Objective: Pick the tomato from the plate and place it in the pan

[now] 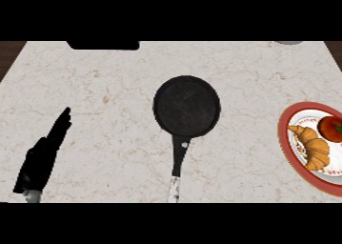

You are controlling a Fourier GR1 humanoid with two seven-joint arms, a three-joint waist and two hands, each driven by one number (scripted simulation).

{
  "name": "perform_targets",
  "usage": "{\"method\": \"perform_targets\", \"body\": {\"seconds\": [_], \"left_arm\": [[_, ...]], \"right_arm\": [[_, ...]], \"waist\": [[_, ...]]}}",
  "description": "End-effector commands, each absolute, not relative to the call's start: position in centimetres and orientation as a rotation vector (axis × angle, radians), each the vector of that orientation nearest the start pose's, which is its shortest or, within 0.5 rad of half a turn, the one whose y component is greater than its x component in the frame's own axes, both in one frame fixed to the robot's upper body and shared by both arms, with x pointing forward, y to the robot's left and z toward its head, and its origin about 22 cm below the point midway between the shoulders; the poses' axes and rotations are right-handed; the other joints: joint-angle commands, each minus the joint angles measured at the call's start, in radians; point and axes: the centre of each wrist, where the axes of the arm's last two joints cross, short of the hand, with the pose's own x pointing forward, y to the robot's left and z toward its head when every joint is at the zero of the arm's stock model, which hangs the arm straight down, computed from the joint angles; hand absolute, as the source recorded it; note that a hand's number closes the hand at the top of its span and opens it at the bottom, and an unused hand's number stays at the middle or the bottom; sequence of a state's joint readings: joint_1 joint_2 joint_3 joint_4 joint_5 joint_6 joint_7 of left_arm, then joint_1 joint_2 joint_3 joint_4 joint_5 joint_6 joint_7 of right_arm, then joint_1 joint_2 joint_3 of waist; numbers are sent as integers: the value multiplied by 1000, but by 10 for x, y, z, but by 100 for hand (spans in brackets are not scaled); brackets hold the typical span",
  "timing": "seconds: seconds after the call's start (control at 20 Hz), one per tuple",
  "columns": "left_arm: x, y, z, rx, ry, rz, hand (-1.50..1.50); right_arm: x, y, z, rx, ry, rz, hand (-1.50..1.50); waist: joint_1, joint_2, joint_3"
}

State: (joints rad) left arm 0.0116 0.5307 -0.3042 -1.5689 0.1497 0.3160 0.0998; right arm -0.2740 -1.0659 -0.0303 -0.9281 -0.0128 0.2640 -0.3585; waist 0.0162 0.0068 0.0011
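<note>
– Left hand (43, 155) sits low on the counter (110, 95), fingers straight, holding nothing. No right hand shows.

– And beyond it?

– Pan (186, 106) mid-counter, handle toward the near edge.

– Tomato?

– Tomato (334, 128) lies on the plate (291, 119) at the far right, just beside a croissant (312, 147), well apart from the pan.

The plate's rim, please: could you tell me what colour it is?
Red, around a white centre with small speckles; the plate shows best in the head view, at the right edge.

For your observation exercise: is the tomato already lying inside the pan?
No, the tomato sits on the plate beside a croissant, apart from the pan.
</note>
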Motion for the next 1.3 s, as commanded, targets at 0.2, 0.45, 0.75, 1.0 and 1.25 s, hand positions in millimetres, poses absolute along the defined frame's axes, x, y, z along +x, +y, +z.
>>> {"method": "perform_targets", "body": {"seconds": [0.2,0.45,0.75,1.0,1.25], "left_arm": [[217,284,5,309,-1387,-266,0],[227,285,-7,321,-1397,-264,0],[233,287,19,347,-1373,-278,0],[226,285,8,322,-1384,-261,0],[229,288,23,336,-1389,-252,0]], "right_arm": [[296,-492,170,-575,-1214,1038,-150],[325,-451,176,-623,-1111,1099,-150],[349,-404,168,-586,-962,1182,-150],[350,-389,157,-654,-857,1258,-150],[354,-396,149,-673,-694,1324,-150]], "waist": [[5,-5,-1],[-1,-4,-2],[-5,-7,-2],[-11,-8,-2],[-5,-6,-1]]}}
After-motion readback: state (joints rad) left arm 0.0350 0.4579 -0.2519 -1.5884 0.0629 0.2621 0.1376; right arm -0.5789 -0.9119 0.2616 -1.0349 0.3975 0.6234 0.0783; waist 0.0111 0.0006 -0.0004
